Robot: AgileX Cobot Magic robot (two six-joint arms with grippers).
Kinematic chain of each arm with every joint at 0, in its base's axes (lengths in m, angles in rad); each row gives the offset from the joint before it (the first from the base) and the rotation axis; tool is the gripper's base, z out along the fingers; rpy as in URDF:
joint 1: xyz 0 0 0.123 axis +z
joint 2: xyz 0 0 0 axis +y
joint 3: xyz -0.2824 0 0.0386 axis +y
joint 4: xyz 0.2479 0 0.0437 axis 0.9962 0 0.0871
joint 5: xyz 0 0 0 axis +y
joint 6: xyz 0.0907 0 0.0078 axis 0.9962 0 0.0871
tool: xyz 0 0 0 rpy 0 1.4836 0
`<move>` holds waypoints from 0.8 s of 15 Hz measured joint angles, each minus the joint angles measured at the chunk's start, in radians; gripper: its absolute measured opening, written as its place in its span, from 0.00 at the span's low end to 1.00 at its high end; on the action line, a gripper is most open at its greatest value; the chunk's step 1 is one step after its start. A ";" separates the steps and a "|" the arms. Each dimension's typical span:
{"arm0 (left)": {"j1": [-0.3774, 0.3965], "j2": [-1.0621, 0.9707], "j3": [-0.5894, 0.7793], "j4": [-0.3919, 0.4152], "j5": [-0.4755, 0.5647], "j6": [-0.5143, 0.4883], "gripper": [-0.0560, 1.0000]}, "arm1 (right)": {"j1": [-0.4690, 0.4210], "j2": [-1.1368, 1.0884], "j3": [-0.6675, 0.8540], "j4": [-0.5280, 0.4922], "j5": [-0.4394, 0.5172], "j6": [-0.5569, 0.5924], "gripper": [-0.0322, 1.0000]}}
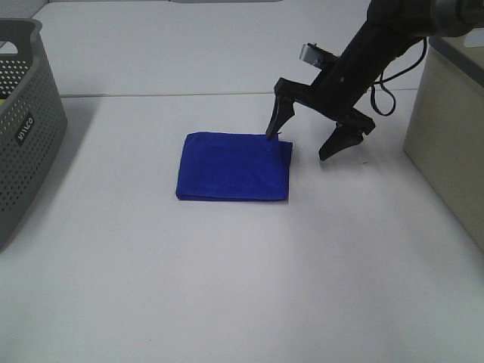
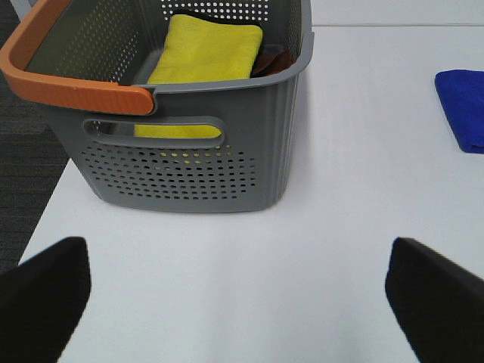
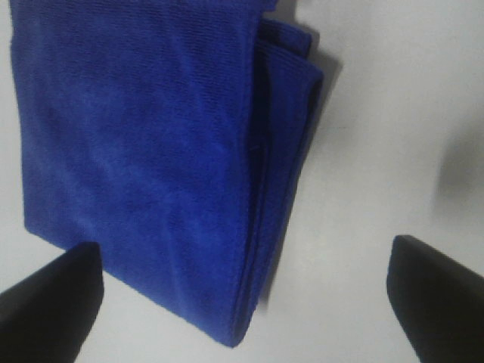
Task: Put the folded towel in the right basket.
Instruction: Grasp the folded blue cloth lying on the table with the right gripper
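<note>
A folded blue towel (image 1: 233, 166) lies flat on the white table at the middle; it also fills the right wrist view (image 3: 151, 151) and shows at the edge of the left wrist view (image 2: 463, 107). My right gripper (image 1: 302, 145) is open and hovers at the towel's far right corner, one finger tip at the towel's edge, the other over bare table to the right. The right basket (image 1: 450, 128) is a beige box at the right edge. My left gripper (image 2: 242, 291) is open and empty, facing the grey basket.
A grey perforated basket (image 1: 23, 121) stands at the left edge; in the left wrist view (image 2: 197, 151) it has an orange handle (image 2: 68, 83) and holds a yellow cloth (image 2: 200, 57). White table (image 1: 242, 287) spreads in front of the towel.
</note>
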 joint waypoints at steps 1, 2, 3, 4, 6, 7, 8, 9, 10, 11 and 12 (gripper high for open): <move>0.000 0.000 0.000 0.000 0.000 0.000 0.99 | 0.000 0.019 0.000 0.000 -0.001 0.000 0.96; 0.000 0.000 0.000 0.000 0.000 0.000 0.99 | 0.000 0.035 0.000 0.000 -0.009 0.000 0.96; 0.000 0.000 0.000 0.000 0.000 0.000 0.99 | 0.000 0.046 0.000 0.000 -0.025 -0.001 0.96; 0.000 0.000 0.000 0.000 0.000 0.000 0.99 | 0.000 0.050 0.000 0.000 -0.037 -0.001 0.96; 0.000 0.000 0.000 0.000 0.000 0.000 0.99 | 0.000 0.060 -0.004 0.008 -0.064 -0.003 0.96; 0.000 0.000 0.000 0.000 0.000 0.000 0.99 | 0.000 0.073 -0.004 0.018 -0.070 -0.008 0.96; 0.000 0.000 0.000 0.000 0.000 0.000 0.99 | 0.000 0.083 -0.007 0.034 -0.072 -0.010 0.96; 0.000 0.000 0.000 0.000 0.000 0.000 0.99 | 0.000 0.086 -0.009 0.049 -0.073 -0.010 0.96; 0.000 0.000 0.000 0.000 0.000 0.000 0.99 | 0.000 0.090 -0.010 0.057 -0.076 -0.010 0.96; 0.000 0.000 0.000 0.000 0.000 0.000 0.99 | 0.000 0.091 -0.012 0.063 -0.080 -0.010 0.96; 0.000 0.000 0.000 0.000 0.000 0.000 0.99 | 0.000 0.092 -0.012 0.069 -0.084 -0.010 0.95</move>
